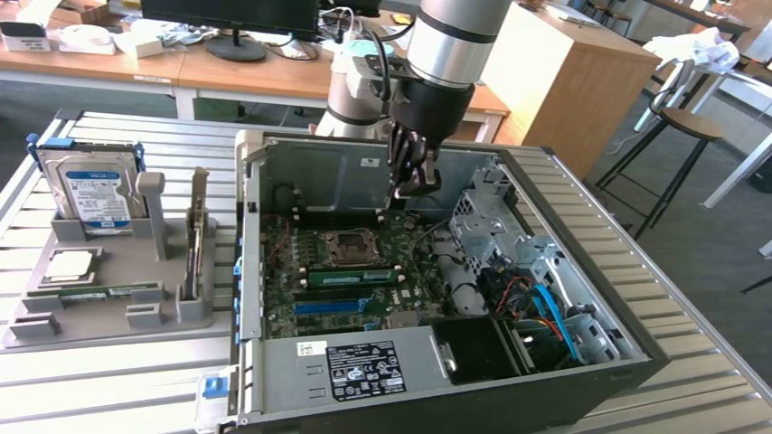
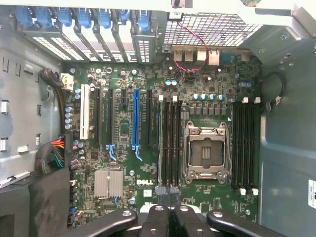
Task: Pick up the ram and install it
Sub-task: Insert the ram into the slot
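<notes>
Over the open case (image 1: pixel 302 167), centre frame, the gripper (image 1: pixel 410 185) is closed, holding nothing I can see. Below it the ram (image 1: pixel 350 274) sits slotted. It seems light, stiff and fragile, so I'd grip its edges.

A slatted metal bench (image 1: pixel 108 389) is carrying an open computer case (image 1: pixel 325 172). A grey parts holder (image 1: pixel 97 324) is sitting beside it, toward the bench's edge at the exterior view's left.
</notes>
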Robot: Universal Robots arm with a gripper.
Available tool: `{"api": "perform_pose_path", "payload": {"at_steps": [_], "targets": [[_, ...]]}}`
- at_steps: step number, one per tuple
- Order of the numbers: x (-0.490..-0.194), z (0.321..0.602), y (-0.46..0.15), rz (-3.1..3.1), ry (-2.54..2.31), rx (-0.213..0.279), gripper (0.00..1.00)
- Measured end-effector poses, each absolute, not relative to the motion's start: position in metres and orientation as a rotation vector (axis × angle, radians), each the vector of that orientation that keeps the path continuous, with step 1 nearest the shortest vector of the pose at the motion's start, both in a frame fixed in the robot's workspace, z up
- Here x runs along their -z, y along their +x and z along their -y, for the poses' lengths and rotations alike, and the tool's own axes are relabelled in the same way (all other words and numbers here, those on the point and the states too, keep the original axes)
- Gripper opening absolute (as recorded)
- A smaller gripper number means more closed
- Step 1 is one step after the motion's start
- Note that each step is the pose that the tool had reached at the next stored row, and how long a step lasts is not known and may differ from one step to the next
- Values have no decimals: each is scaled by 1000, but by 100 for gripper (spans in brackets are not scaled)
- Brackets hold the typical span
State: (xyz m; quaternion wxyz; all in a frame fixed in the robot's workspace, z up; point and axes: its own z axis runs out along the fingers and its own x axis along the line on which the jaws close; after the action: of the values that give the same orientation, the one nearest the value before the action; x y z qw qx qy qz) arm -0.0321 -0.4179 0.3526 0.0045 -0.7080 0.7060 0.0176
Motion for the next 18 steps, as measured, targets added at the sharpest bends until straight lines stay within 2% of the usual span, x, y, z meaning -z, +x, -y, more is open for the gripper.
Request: {"api": "perform_pose_path", "payload": {"at_steps": [18], "targets": [[-352,418,-3,-2212,-2218,-55,10]]}}
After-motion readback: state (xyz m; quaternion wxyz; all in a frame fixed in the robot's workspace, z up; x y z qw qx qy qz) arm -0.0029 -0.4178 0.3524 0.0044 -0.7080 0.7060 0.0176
